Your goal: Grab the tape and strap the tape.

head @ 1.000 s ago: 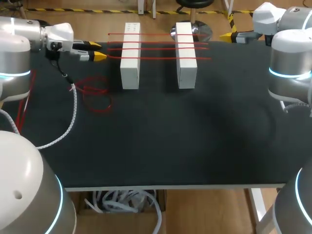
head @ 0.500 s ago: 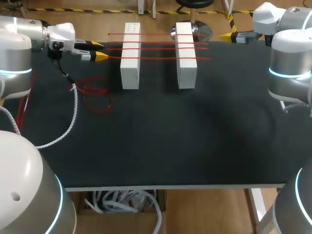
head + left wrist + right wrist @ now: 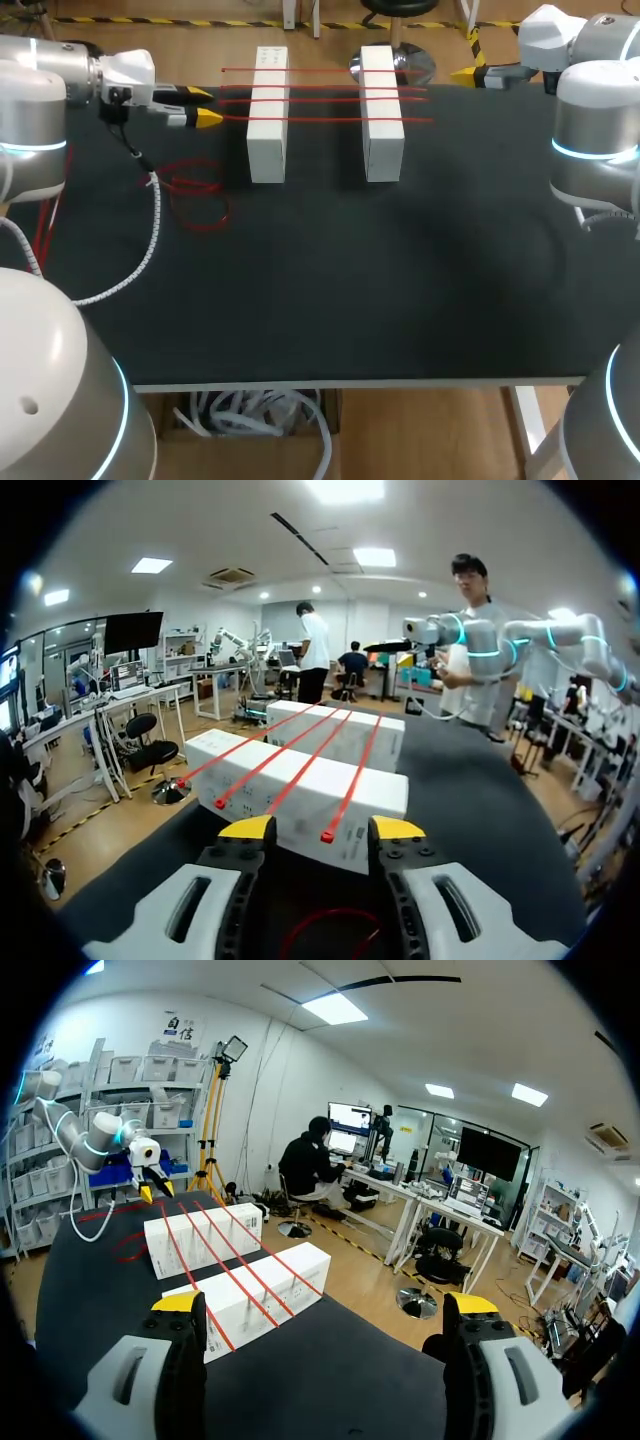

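Two white blocks stand side by side at the table's back, with several red tape strands stretched across both. My left gripper hovers just left of the near block, open. In the left wrist view the end of one red strand lies between the left gripper's yellow tips without touching either. A loose coil of red tape lies on the mat below that gripper. My right gripper is wide open beyond the table's back right corner, far from the blocks.
A white braided cable hangs from my left arm and trails over the left part of the black mat. The loose red coil shows under the left gripper.
The left gripper's fingers have opened a little, and the left arm has edged slightly toward the blocks. The right arm has not moved.
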`<state>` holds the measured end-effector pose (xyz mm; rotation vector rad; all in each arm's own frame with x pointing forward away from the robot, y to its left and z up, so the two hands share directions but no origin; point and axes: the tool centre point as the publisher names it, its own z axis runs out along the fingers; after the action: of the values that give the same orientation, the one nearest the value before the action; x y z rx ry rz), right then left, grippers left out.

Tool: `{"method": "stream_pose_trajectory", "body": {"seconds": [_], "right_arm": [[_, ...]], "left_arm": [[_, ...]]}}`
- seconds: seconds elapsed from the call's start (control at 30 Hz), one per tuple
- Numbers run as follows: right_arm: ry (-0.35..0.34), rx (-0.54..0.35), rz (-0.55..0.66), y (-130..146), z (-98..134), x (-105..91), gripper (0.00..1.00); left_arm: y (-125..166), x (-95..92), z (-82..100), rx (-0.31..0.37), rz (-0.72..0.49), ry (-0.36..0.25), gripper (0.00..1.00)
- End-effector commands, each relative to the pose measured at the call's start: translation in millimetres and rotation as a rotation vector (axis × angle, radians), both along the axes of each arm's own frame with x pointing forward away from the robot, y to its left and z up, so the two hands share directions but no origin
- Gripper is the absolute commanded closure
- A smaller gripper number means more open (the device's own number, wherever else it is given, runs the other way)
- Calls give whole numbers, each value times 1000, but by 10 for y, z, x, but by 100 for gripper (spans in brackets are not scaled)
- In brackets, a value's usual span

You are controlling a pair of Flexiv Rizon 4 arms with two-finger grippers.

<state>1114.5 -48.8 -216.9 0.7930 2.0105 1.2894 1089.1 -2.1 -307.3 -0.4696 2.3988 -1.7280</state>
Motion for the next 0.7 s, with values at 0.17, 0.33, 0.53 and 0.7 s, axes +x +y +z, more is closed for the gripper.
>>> {"method": "stream_pose_trajectory", "body": {"seconds": [0.17, 0.33, 0.53, 0.7], "right_arm": [[0, 0, 1, -4, 1, -1, 0], [0, 0, 1, -4, 1, -1, 0], [0, 0, 1, -4, 1, -1, 0], [0, 0, 1, -4, 1, -1, 0]], "left_arm": [[-21, 17, -101, -10, -11, 1, 56], [-43, -3, -122, -14, -13, 4, 52], [-64, -17, -160, -20, -12, 11, 57], [-74, -23, -171, -24, -12, 16, 56]]}}
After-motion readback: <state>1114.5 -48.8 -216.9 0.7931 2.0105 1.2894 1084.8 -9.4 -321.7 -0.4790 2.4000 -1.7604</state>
